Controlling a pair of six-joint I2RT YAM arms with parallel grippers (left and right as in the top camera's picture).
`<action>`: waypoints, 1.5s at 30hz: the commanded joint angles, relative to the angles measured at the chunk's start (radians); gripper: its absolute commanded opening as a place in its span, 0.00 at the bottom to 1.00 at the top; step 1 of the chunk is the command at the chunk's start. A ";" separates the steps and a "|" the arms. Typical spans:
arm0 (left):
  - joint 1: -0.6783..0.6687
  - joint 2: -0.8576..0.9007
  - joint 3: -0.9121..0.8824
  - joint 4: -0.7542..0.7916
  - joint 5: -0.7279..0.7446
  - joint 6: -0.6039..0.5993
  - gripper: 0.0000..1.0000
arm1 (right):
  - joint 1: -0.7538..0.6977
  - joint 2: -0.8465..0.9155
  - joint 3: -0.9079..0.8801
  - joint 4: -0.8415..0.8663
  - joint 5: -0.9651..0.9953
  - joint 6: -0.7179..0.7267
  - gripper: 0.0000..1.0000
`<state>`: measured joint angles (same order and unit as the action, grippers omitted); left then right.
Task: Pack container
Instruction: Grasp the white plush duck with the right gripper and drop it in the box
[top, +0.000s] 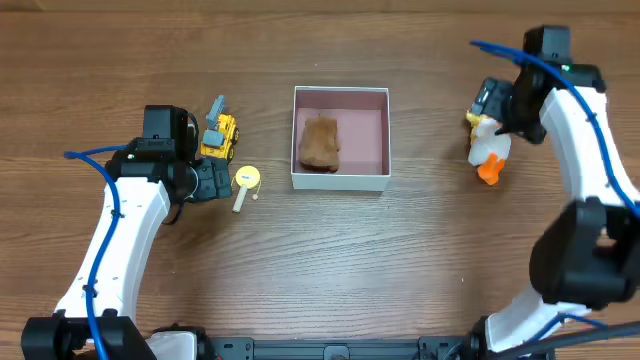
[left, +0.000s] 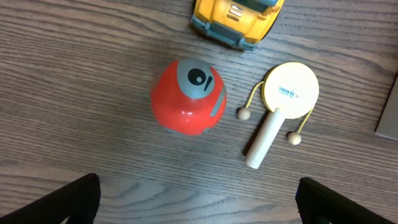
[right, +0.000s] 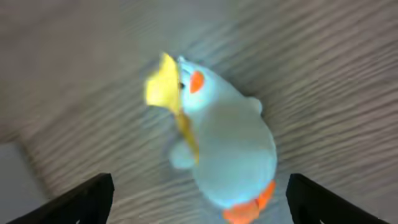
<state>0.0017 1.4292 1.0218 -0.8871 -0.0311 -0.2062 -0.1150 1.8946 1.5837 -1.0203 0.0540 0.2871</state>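
Note:
The container (top: 341, 181) stands mid-table, a white-walled square box with a pink inside, and a brown toy (top: 319, 143) lies in its left half. My left gripper (top: 205, 180) is open and empty (left: 199, 202), hovering just short of a red round toy (left: 188, 96) that the overhead view hides. A yellow truck (top: 219, 135) and a small yellow rattle drum (top: 245, 180) lie beside it. My right gripper (top: 492, 112) is open (right: 199, 202) above a white plush duck (top: 488, 152) with an orange beak and orange feet (right: 231, 146), not touching it.
In the left wrist view the truck (left: 235, 18) is beyond the red toy and the rattle drum (left: 283, 106) is to its right. The container's corner (left: 392, 112) shows at that view's right edge. Bare wooden table surrounds everything.

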 joint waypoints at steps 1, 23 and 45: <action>-0.002 0.007 0.023 0.002 -0.003 0.016 1.00 | -0.024 0.065 -0.016 0.013 -0.018 0.000 0.91; -0.002 0.007 0.023 0.002 -0.003 0.016 1.00 | 0.282 -0.294 0.041 -0.129 -0.168 0.171 0.04; -0.002 0.007 0.023 0.001 -0.010 0.029 1.00 | 0.565 -0.075 0.072 0.077 0.005 0.175 0.89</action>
<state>0.0017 1.4296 1.0218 -0.8871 -0.0315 -0.2062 0.4511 1.9472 1.5845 -0.9398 0.0498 0.5346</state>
